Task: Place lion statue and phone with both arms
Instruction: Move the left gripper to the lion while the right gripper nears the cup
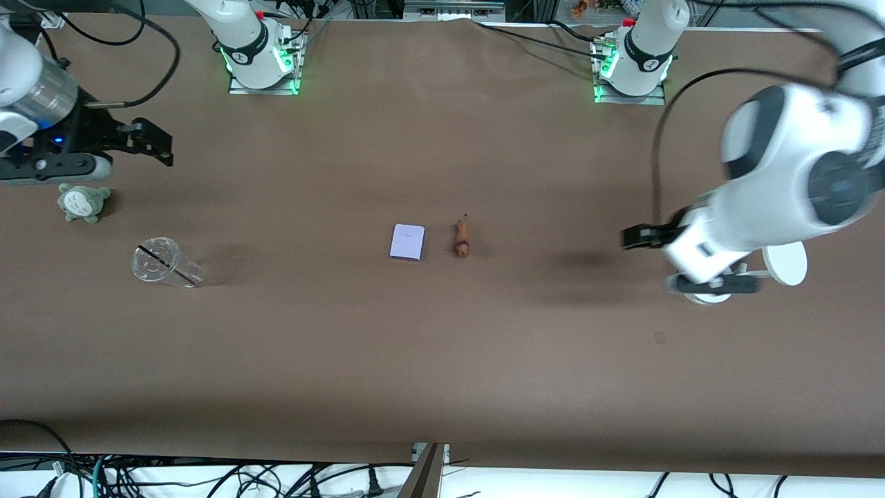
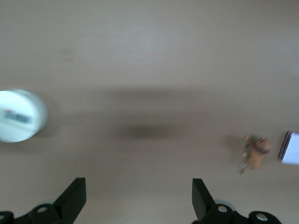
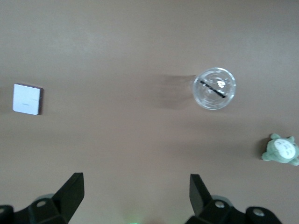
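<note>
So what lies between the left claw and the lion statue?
Only bare table; the front view shows nothing between the open left claw and the lion statue.

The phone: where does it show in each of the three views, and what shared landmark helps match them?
Front view: the phone lies mid-table, beside the lion statue.
Left wrist view: cut off at the picture's edge, next to the statue.
Right wrist view: alone near the picture's edge; the statue is not in it.
Shared landmark: the phone itself.

No words or numbers clear enough to read. Small marks on white round stand [image 2: 21, 115], too blurry.
</note>
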Tool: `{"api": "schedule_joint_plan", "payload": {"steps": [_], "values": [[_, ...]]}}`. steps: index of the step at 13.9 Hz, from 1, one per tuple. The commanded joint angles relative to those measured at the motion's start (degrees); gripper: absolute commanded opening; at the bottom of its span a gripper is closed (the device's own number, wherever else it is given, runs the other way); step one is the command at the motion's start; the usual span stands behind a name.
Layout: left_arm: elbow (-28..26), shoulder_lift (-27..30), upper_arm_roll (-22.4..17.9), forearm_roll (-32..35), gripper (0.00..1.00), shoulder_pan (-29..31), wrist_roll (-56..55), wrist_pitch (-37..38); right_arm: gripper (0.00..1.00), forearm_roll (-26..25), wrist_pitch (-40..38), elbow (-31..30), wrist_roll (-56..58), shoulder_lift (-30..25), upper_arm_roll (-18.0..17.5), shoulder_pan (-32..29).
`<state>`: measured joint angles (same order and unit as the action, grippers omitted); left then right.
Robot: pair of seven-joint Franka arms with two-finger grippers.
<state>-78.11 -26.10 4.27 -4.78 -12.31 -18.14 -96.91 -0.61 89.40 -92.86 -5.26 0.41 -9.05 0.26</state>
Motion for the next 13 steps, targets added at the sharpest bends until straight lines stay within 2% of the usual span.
{"api": "schedule_joint_plan", "payload": {"steps": [1,4,8,13], "values": [[1.5,-6.1,-0.7,-0.8,1.00,-5.4,-6.5,-8.1,1.00,2.4,0.7,1.0,-5.1,2.8,-0.1,3.5],[1.5,-11.4,-0.7,-0.6,1.00,-8.5,-9.3,-14.9,1.00,2.5,5.0,1.4,-12.0,6.6,-0.2,7.8],[1.2,-15.7,-0.7,-0.1,1.00,-13.2,-13.4,-20.4,1.00,2.1,10.3,1.4,-20.0,11.7,-0.1,12.2],[-0.4,-16.7,-0.7,-0.4,1.00,-16.8,-14.6,-20.7,1.00,1.6,12.2,1.5,-22.4,13.5,0.0,13.2]]}}
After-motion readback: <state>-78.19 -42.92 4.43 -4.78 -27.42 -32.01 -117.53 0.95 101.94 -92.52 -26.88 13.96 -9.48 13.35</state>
